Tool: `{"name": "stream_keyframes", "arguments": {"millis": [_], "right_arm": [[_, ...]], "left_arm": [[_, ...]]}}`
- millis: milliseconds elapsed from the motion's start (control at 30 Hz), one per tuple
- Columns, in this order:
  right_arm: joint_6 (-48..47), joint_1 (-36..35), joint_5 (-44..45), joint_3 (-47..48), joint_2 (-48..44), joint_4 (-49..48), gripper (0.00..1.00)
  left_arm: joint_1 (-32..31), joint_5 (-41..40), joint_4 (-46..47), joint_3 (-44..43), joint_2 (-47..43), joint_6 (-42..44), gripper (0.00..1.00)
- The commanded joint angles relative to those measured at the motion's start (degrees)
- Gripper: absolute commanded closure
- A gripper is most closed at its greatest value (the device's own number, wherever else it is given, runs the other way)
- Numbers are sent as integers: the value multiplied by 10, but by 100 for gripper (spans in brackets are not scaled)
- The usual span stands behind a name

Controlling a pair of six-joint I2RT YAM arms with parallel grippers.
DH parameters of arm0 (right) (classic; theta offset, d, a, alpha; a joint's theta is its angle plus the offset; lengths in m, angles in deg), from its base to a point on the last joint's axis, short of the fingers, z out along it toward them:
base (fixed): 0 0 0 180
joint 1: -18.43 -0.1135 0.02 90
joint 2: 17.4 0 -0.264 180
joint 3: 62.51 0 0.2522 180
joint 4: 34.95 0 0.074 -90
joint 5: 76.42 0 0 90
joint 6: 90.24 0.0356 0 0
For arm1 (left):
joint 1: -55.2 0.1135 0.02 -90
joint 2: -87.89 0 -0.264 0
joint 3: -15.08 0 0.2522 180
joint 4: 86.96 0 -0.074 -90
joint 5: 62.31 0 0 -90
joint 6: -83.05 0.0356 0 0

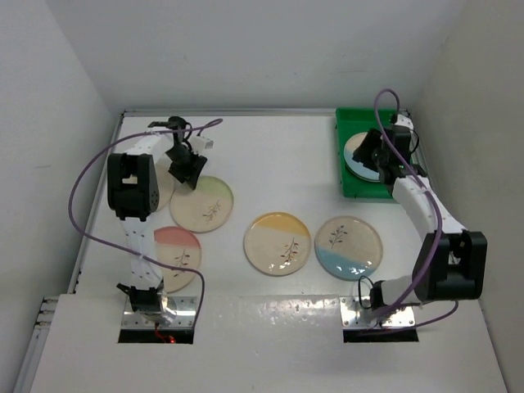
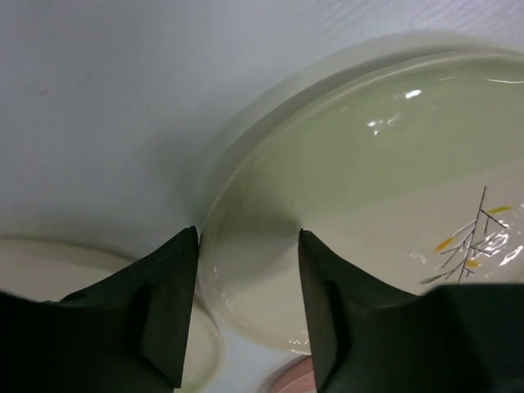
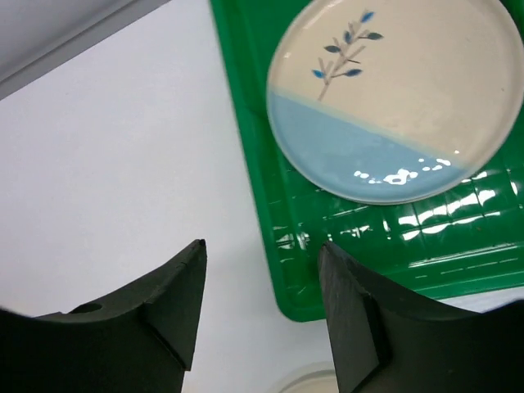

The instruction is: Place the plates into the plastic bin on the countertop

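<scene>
Above the plastic bin [image 3: 262,164] the right gripper [image 3: 262,246] hangs with fingers spread and empty, one blue plate [image 3: 393,106] lying inside it, while well left of the bin the left gripper [image 2: 248,237] stands parted astride a green plate's [image 2: 368,205] rim on the countertop [image 3: 106,164].

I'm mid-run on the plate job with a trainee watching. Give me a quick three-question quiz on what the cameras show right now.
1. True or false: the right gripper is carrying a plate.
2. Multiple choice: the blue-sprig plate lying in the plastic bin has a coloured segment that is A) pink, B) blue, C) yellow.
3. Fill in: the open left gripper has its fingers on either side of the rim of the ____-segment plate.

Key
1. False: its jaws are open and empty.
2. B.
3. Green: the green-segment plate, lying flat on the countertop.
</scene>
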Motion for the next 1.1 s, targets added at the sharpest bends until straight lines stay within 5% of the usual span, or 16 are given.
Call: {"name": "stream_keyframes", "arguments": {"millis": [0,133,200,233,267,467,833,933,1067], "right_arm": [[-37,-32,-2,11,-23,1,43],[-73,-92,-89,35,4,8,36],[-102,-113,-166,59,46,17,31],[-117,-143,-202,94,59,29,29],[-117,-155,-236,109,113,46,28],[-110,-236,-385,257,303,68,21],[11,-272,-456,385,529,-34,21],[40,-277,-471,379,548,-86,28],[90,-286,-528,358,565,-155,68]], "left_arm": [[-3,22,-32,-10,39,24,49],[-3,35,-53,-46,64,29,56],[-3,51,-69,-73,84,29,77],[-3,62,-74,-102,91,21,98],[-3,69,-79,-114,97,21,100],[-21,131,-30,-128,28,16,100],[-49,154,9,-104,-73,35,100],[-56,154,15,-98,-73,35,100],[-61,148,20,-98,-59,35,100]]}}
